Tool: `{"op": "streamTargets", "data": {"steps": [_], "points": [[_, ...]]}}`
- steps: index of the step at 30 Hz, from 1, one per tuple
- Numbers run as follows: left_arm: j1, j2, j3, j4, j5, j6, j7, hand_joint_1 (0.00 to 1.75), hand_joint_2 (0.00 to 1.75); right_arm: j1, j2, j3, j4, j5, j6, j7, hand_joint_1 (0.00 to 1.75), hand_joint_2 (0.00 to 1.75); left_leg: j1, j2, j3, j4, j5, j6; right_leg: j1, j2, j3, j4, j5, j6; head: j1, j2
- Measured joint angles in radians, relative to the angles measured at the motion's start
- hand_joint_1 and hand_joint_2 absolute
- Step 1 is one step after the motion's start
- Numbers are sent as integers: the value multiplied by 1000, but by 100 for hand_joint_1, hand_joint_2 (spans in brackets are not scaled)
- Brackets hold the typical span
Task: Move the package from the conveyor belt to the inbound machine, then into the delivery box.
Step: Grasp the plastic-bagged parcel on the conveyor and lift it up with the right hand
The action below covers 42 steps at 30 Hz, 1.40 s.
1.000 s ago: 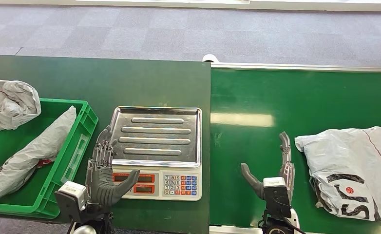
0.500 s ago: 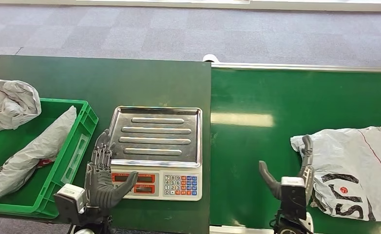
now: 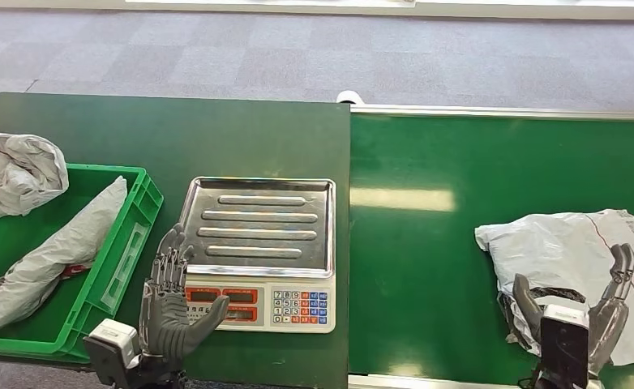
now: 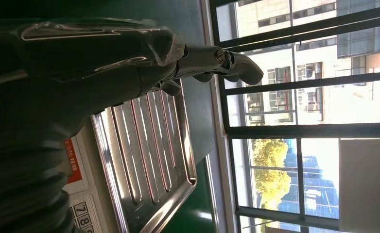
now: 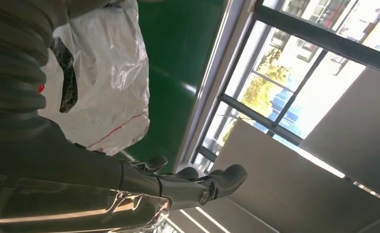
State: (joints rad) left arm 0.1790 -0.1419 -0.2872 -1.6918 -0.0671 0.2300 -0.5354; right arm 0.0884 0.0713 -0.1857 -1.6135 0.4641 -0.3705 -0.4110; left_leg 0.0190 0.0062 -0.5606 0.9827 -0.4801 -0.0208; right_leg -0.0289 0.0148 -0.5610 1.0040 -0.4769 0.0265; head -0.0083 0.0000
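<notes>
A grey plastic package [image 3: 565,251] with black and red print lies on the green conveyor belt [image 3: 427,243] at the right; the right wrist view shows the package [image 5: 100,82] too. My right hand [image 3: 577,312] hovers over its near edge, fingers spread, holding nothing. The inbound machine, a scale with a steel tray [image 3: 261,223] and keypad, stands in the middle. My left hand [image 3: 172,296] is open beside the scale's near left corner; its fingers [image 4: 217,63] reach out over the steel tray [image 4: 149,160]. A green delivery box [image 3: 131,235] sits at the left.
Inside the green box lies a long grey bag [image 3: 58,251]. Another crumpled grey bag [image 3: 14,174] rests on the box's back left corner. Grey carpet floor lies beyond the table and belt.
The package has travelled left along the belt. My right hand has swung right and now sits over the package's near edge. My left hand has sunk slightly.
</notes>
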Motion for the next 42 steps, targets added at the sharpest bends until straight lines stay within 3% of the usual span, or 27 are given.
{"op": "streamTargets", "data": {"steps": [5,10,13,19,22,24,28,32,35,36,40,42], "points": [[-21,7,-7,10,17,-10,-6,0,175,-154,-89,-68,132,179,14,143,0,175,-2,0,1,0,1,1,-1,0,1,0,2,1,0,0],[-56,9,-13,26,29,-3,-8,0,175,-450,-254,-143,519,316,-13,254,0,175,-3,-1,1,1,3,4,-3,-1,2,0,4,4,0,0],[-65,9,-13,29,30,-1,-7,0,175,-569,-325,-155,714,347,-26,280,0,175,-3,-3,1,2,4,4,-3,-2,2,0,5,4,0,0],[-75,9,-14,35,30,0,-7,0,175,-651,-377,-159,897,355,-42,288,0,175,-3,-3,-1,1,4,4,-3,-2,0,0,4,4,0,0],[-76,9,-13,36,31,5,-6,0,175,-680,-394,-159,968,393,-30,366,0,175,-3,-3,-2,1,4,4,-3,-2,-1,0,4,4,0,0],[-79,9,-13,39,38,12,-4,0,175,-707,-409,-157,1037,438,21,458,0,175,-3,-3,-2,1,4,4,-3,-2,-1,0,4,4,0,0],[-85,9,-13,52,49,13,-3,0,175,-735,-428,-148,1165,502,255,610,0,175,-3,-4,-2,2,4,4,-3,-3,0,0,4,4,0,0],[-92,9,-14,72,50,10,-5,0,175,-736,-432,-140,1239,529,445,645,0,175,-3,-5,-3,2,4,4,-3,-4,-1,0,4,4,-1,0],[-95,9,-14,88,51,15,-12,0,175,-745,-436,-128,1265,554,532,651,0,175,-3,-4,-3,2,4,4,-3,-4,-1,0,4,4,-1,0],[-95,9,-14,92,51,17,-14,0,175,-750,-437,-123,1271,561,554,653,7,175,-3,-4,-3,2,4,4,-3,-4,-1,0,4,4,0,0],[-99,9,-14,106,51,23,-18,0,175,-769,-440,-103,1288,584,612,659,175,175,-3,-4,-2,2,4,4,-3,-4,0,0,4,4,0,0],[-100,9,-14,109,51,29,-16,0,175,-771,-438,-99,1291,585,592,655,175,175,-3,-4,-2,2,4,4,-3,-4,0,0,4,4,0,0]]}}
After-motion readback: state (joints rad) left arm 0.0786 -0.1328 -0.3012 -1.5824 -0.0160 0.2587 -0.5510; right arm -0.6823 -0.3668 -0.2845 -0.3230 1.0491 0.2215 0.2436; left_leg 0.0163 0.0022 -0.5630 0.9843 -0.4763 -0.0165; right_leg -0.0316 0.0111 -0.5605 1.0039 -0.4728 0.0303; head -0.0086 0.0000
